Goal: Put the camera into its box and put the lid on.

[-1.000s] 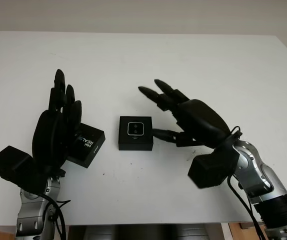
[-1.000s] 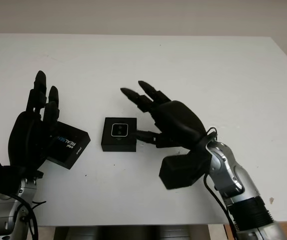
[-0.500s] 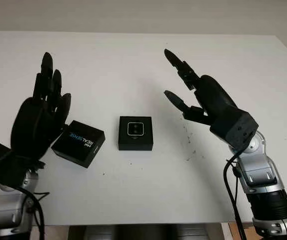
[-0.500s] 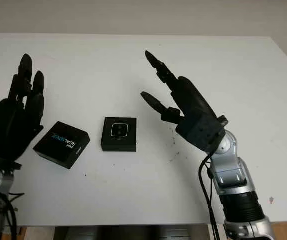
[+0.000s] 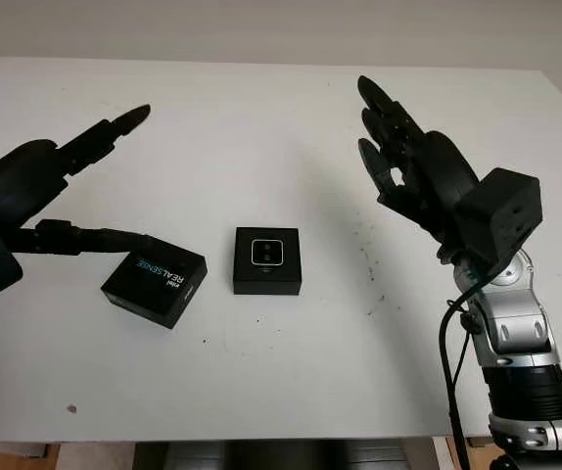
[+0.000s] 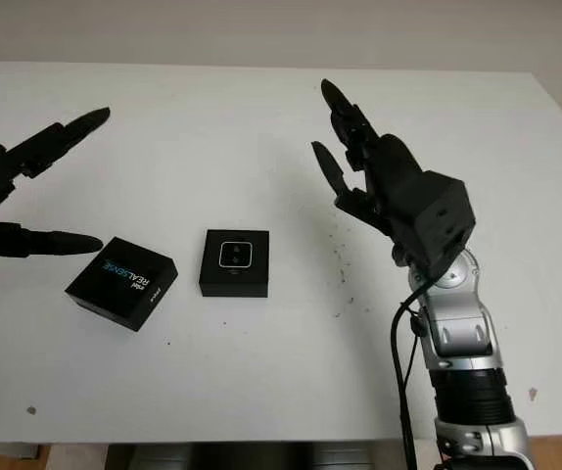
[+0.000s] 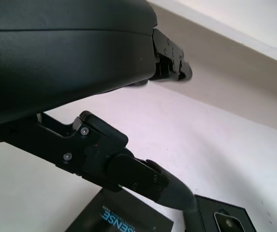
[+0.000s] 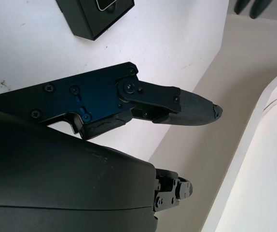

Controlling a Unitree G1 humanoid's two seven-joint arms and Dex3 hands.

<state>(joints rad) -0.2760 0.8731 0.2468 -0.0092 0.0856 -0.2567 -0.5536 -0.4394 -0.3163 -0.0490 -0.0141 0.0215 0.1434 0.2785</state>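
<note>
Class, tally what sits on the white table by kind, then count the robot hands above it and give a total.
Open box with camera inside: 1
Box lid, printed REALSENSE: 1
Robot hands, left hand and right hand, both open: 2
Total: 4

You're looking at two matte black three-finger hands, the left hand (image 5: 26, 196) and the right hand (image 5: 428, 181), each with a smooth rounded shell and jointed, tapered fingers (image 8: 177, 104) fastened with small screws. Behind the right hand sits a square black wrist block (image 5: 501, 220) on a silver metal forearm (image 5: 511, 328) ending in a ribbed black collar (image 5: 526, 392). A thin black cable (image 5: 450, 362) runs alongside it.
</note>
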